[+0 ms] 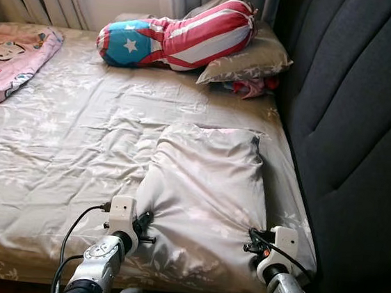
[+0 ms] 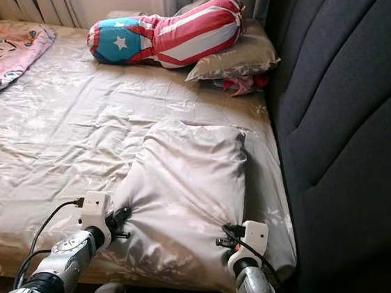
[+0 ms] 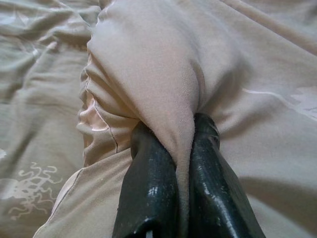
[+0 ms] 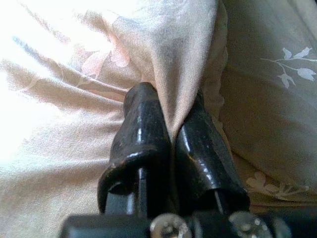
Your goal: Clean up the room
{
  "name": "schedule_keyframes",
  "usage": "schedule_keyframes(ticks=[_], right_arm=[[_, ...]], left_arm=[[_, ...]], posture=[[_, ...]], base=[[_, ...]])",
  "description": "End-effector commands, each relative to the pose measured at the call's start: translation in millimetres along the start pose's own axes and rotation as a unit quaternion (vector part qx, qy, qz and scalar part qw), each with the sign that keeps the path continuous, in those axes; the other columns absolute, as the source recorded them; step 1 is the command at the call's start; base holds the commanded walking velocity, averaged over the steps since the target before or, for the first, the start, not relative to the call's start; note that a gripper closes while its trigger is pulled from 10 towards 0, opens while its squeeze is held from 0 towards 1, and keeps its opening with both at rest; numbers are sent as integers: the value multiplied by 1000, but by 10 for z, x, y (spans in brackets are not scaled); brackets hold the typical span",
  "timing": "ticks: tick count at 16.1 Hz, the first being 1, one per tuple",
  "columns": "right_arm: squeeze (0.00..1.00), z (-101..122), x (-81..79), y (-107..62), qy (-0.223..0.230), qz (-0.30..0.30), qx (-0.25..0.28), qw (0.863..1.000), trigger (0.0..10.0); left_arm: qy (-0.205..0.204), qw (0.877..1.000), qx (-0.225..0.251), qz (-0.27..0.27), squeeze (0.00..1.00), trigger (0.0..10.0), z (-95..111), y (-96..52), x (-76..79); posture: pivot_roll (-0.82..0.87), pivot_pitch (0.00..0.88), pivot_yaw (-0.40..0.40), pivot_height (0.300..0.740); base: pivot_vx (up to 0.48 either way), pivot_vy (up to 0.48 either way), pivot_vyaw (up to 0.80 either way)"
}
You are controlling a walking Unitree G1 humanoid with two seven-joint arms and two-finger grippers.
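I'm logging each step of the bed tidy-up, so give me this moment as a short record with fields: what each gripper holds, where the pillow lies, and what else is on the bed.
left gripper: shut on the near left corner of the grey pillow
right gripper: shut on the pillow's near right corner
pillow position: flat on the bed, near edge, beside the dark headboard
far end: striped bolster resting on a second pillow
far left: pink blanket

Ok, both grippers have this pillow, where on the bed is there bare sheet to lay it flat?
The widest bare sheet lies between the held pillow, the pink blanket and the striped bolster. The corner by the headboard is crowded: bolster on a second pillow.
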State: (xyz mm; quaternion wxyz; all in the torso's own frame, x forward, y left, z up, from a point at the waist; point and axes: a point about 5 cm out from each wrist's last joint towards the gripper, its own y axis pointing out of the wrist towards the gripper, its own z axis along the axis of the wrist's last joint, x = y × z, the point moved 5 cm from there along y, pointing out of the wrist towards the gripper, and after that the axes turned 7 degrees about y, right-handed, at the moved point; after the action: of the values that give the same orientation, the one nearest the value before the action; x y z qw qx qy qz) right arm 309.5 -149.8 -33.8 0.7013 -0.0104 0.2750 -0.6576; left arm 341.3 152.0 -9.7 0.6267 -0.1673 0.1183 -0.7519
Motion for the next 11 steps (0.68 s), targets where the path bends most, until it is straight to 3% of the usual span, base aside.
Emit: schedule_keyframes(ticks=[1, 3, 11], right_arm=[[0, 174, -48, 48, -3, 8, 34, 999, 10000], [0, 151, -51, 45, -1, 7, 31, 999, 10000], [0, 149, -2, 57, -2, -6, 25, 1000, 10000]], left_arm=[[20, 999, 45, 2, 0, 10000, 251, 38, -16], [16, 999, 44, 8, 0, 10000, 245, 35, -37], [34, 999, 31, 21, 0, 10000, 226, 41, -108]], posture=[[-47, 0, -4, 722], [-46, 0, -4, 740], [-43, 0, -3, 740]], base=[[0, 0, 0], [0, 0, 0], [0, 0, 0]])
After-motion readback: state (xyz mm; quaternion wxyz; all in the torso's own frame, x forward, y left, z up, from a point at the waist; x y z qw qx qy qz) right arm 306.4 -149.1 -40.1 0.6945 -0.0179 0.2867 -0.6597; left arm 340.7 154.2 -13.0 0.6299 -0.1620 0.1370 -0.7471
